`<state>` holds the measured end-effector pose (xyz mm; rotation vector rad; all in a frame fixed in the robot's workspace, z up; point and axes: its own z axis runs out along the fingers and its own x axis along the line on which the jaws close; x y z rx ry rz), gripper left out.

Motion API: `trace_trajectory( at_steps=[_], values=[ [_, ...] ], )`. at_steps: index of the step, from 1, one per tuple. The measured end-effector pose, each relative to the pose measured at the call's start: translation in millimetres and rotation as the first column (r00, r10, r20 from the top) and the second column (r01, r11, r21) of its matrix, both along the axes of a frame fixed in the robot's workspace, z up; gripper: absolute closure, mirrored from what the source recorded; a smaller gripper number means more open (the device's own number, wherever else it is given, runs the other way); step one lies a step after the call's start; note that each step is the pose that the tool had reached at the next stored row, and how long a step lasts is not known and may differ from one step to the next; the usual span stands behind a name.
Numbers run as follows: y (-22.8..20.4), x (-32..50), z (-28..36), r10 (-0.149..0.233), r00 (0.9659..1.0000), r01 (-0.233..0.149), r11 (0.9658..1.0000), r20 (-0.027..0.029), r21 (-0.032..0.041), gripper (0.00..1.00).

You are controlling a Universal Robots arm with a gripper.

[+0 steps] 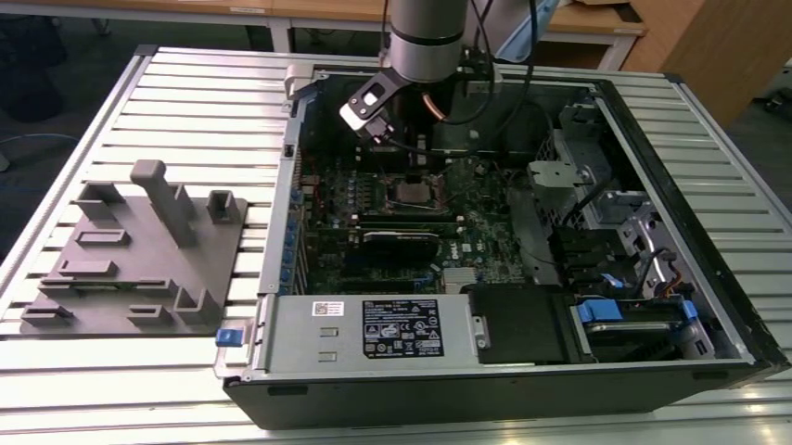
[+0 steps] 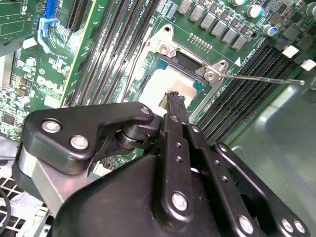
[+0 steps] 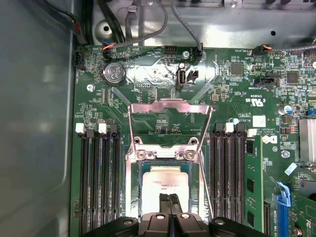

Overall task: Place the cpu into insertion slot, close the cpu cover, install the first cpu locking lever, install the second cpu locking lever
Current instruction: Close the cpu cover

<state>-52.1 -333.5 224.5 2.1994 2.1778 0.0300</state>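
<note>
Black gripper (image 3: 169, 198) right up front in the first wrist view, its two fingers (image 3: 164, 202) pressed flat together with nothing between them, tips poised over the near edge of the cpu (image 3: 167, 178). Touching or just above, I can't tell. The cpu lies flat in the insertion slot (image 3: 132, 191), silvery top up, framed by the metal rim. Just beyond, the cpu cover (image 3: 148, 105) stands swung open at the slot's far side, green board (image 3: 227, 98) showing through its window. In the second wrist view a thin locking lever (image 2: 261, 78) juts out from the slot's corner. Long memory slots (image 3: 98, 182) flank the slot on both sides.
</note>
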Motion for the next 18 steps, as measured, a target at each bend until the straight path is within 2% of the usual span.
trace_trajectory(
  at_steps=[12,18],
  values=[
    [0.0,0.0,17.8,0.0,1.0,0.0,1.0,0.0,0.0,0.9],
    [0.0,0.0,18.3,0.0,1.0,0.0,1.0,0.0001,0.0001,0.9]
  ],
)
